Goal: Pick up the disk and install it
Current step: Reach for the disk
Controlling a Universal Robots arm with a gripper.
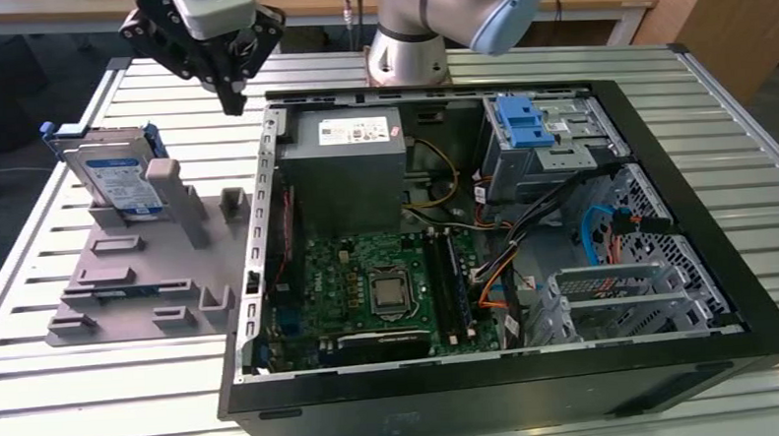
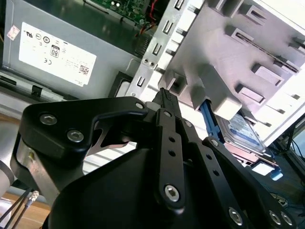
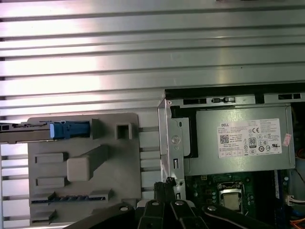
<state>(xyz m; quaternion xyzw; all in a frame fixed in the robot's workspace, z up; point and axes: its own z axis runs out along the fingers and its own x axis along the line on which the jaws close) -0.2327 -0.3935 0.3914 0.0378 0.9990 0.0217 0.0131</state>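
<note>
The disk (image 1: 112, 176), a silver drive with a white-and-blue label and blue rails, stands on edge at the back of a grey holder (image 1: 143, 278) on the exterior view's left. The second wrist view shows the disk (image 2: 240, 129) leaning behind the holder (image 2: 228, 52). The first wrist view sees the disk (image 3: 47, 131) edge-on. My gripper (image 1: 233, 92) hangs in the air to the disk's right, over the gap between the holder and the computer case (image 1: 674, 97). Its black fingers (image 2: 164, 102) meet at the tips with nothing between them, so it is shut. The gripper (image 3: 167, 185) is well apart from the disk.
The open computer case lies on a slatted metal table (image 1: 94, 388). Inside are a grey power-supply box (image 1: 345, 171), a green motherboard (image 1: 380, 287), cables and a drive cage with a blue latch (image 1: 533, 128). The arm's base (image 1: 409, 55) stands behind the case.
</note>
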